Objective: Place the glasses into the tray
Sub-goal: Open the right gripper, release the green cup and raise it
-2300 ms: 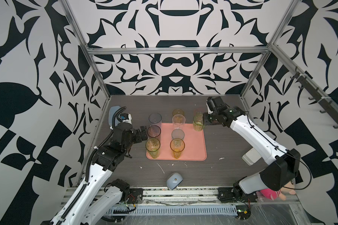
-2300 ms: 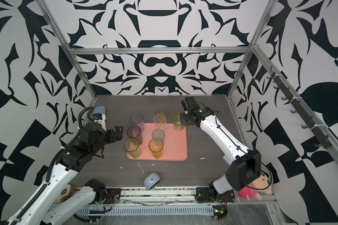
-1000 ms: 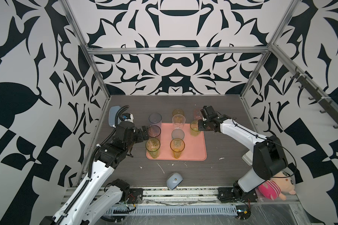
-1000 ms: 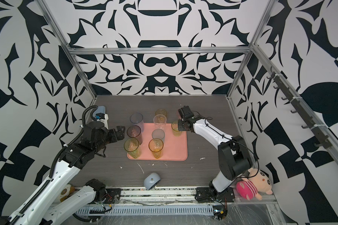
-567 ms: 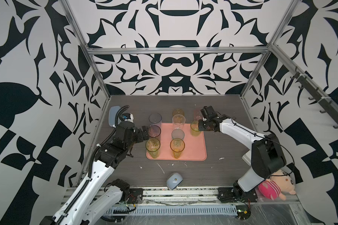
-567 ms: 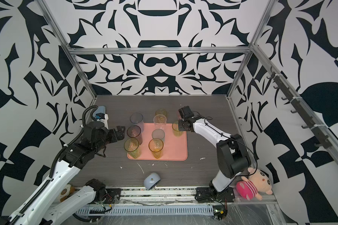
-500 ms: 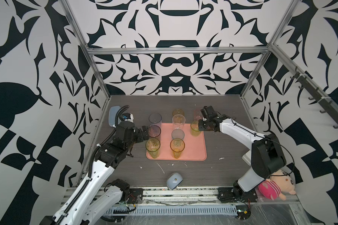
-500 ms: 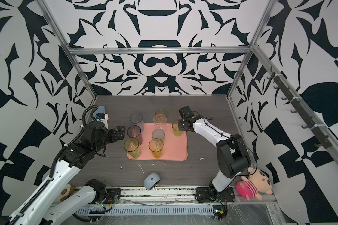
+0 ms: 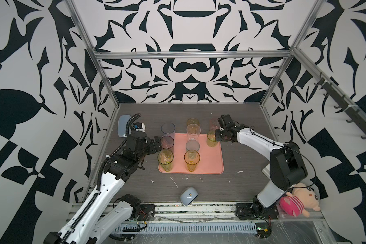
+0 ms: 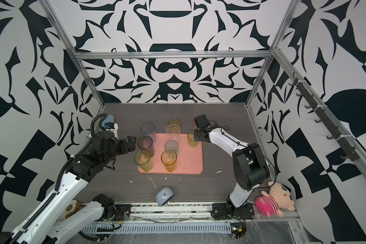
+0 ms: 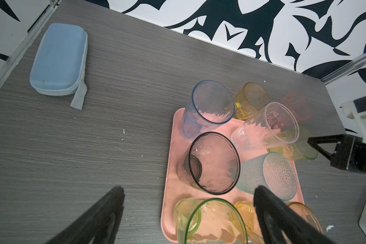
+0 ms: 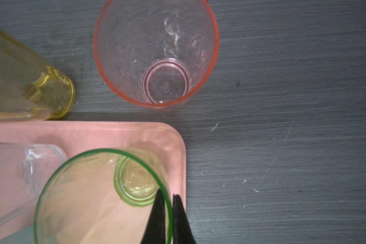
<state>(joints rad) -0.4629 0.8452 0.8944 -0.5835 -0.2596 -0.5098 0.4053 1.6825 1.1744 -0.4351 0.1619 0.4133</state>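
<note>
A yellowish glass point(image 9: 165, 160) and an orange glass point(image 9: 192, 160) stand by the near edge of the tray point(image 9: 214, 161). At its left edge the left gripper point(image 9: 157, 144) hovers, jaws wide apart, just beside the grey glass point(image 9: 167, 142), seemingly not touching it. At the far right corner the right gripper point(image 12: 167, 196) pinches the rim of the green glass point(image 9: 211, 141). Beyond, a pink glass point(image 12: 155, 52) stands on the tabletop point(image 9: 243, 124).

The tray point(image 9: 211, 162) is salmon-pink, one glass point(image 12: 101, 196) green.

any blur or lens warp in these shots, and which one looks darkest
Left wrist view: wide-angle warp splays the glasses outward, and the near left gripper looks soft. Right wrist view: darkest, cool cast, yet the pink glass is crisp. Both top views: even light, sharp, little glare.
</note>
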